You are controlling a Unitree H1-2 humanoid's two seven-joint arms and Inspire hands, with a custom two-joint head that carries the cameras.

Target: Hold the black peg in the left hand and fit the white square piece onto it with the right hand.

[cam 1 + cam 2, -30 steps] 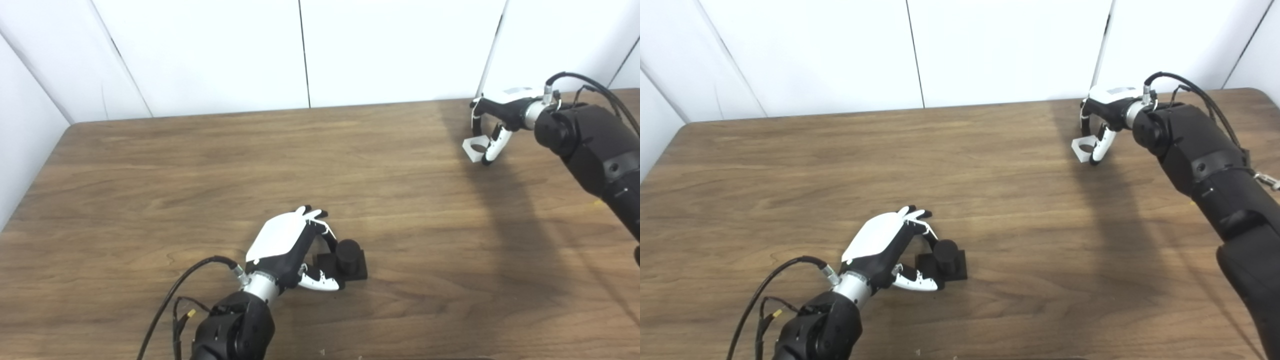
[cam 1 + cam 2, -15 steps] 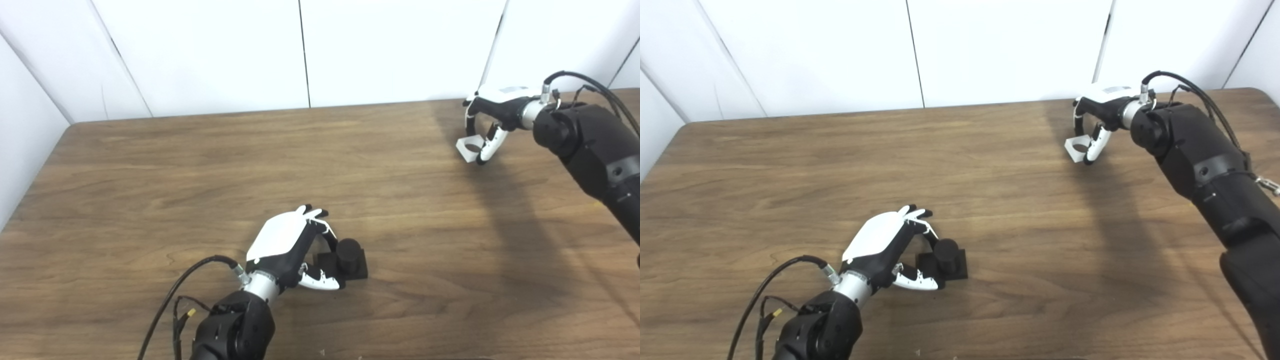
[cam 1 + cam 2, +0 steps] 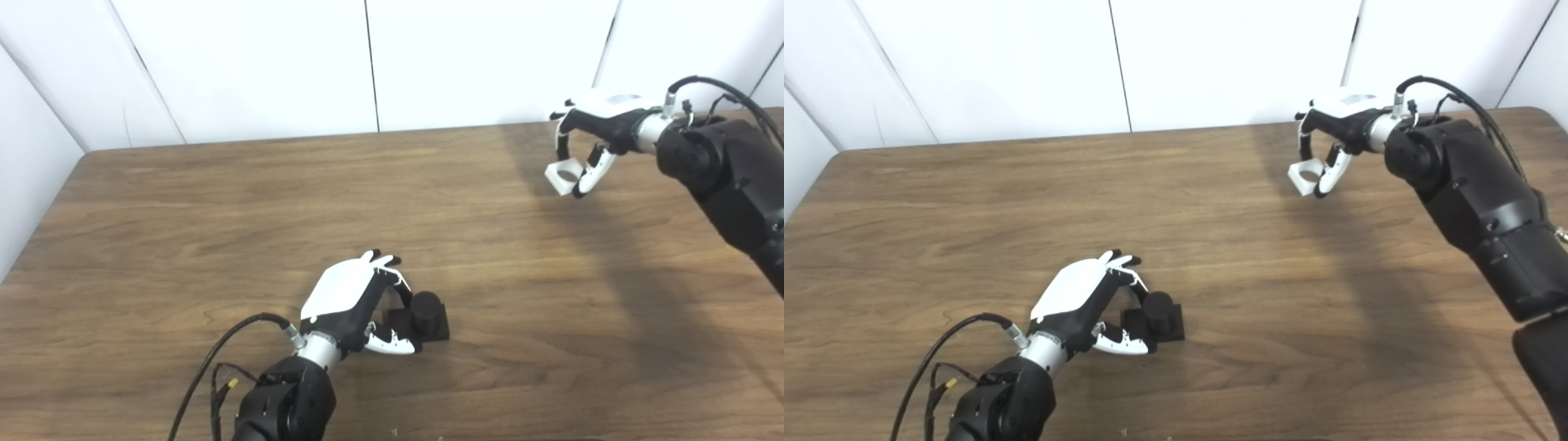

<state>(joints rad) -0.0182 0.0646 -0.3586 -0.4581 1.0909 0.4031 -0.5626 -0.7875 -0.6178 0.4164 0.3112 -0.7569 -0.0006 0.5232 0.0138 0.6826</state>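
Wood-grain table (image 3: 184,202) is being used as the work surface, with white panels behind it. At the near centre, the black peg (image 3: 426,308), a short cylinder on a square base resting on the table, is being steadied by the left hand (image 3: 358,300), whose fingers are being curled around its left side; whether the base is being firmly squeezed cannot be told. At the far right, the white square piece (image 3: 565,176), with its round hole visible, is being pinched between the fingers and thumb of the right hand (image 3: 591,131) and is being held clear of the table.

Compared with a second ago, the piece is being carried higher and further left, towards the peg, while the left hand and peg are being kept in the same place. The transport step is therefore judged to be under way, though the two parts are being kept well apart for now, and alignment of hole over cylinder is not yet being attempted.
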